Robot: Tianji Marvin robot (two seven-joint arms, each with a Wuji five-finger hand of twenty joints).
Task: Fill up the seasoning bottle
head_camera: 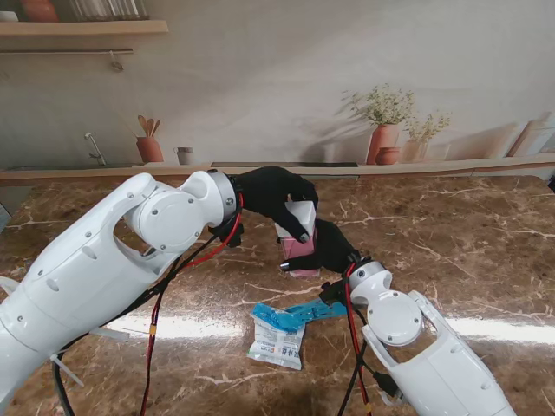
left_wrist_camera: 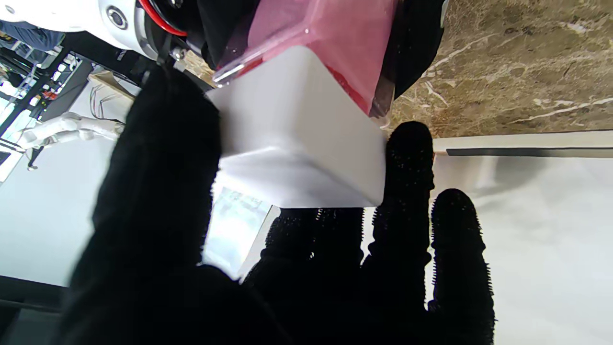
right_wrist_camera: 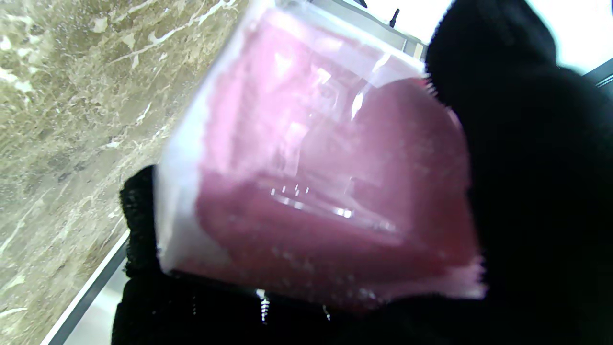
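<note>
I have the seasoning bottle [head_camera: 299, 245] near the table's [head_camera: 486, 225] centre, its clear square body full of pink grains. My right hand [head_camera: 331, 249] wraps the body from the three o'clock side, presumably to steady it, while my left hand [head_camera: 270, 198] closes over the smooth white boxy cap [left_wrist_camera: 301, 139] from the left, thumb and fingers pinching opposite faces, likely seating or pulling it. Both gloves are black and nubbly. At six o'clock from the bottle a crinkled, torn blue-and-white sachet [head_camera: 279, 334] lies flat on the glossy brown marble.
</note>
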